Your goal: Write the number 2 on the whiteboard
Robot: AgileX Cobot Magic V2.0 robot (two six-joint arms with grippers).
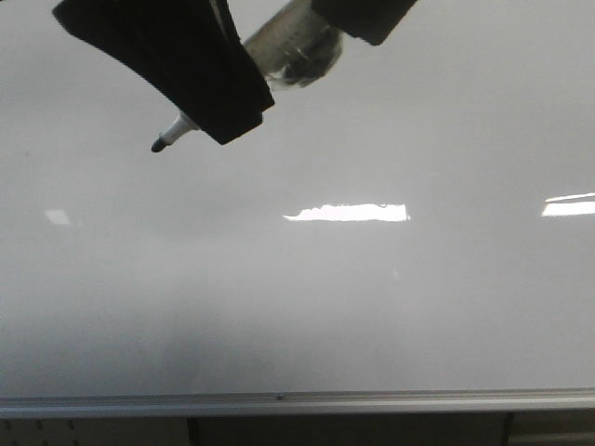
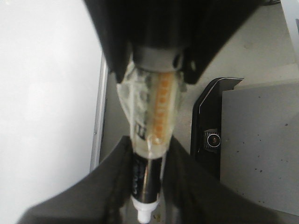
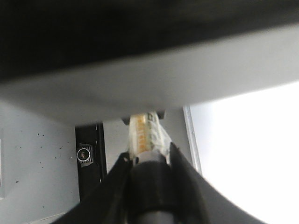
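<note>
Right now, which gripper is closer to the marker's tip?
Left. The left gripper clamps the marker just behind its tip; the right gripper holds the taped back end, farther away.

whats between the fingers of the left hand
A marker with its cap off: black barrel and white neck show between the fingers, with a clear taped sleeve above. In the front view its dark tip sticks out; the hand covers the barrel.

No text can be read; the print on the marker (image 2: 142, 179) barrel is too blurred.
</note>
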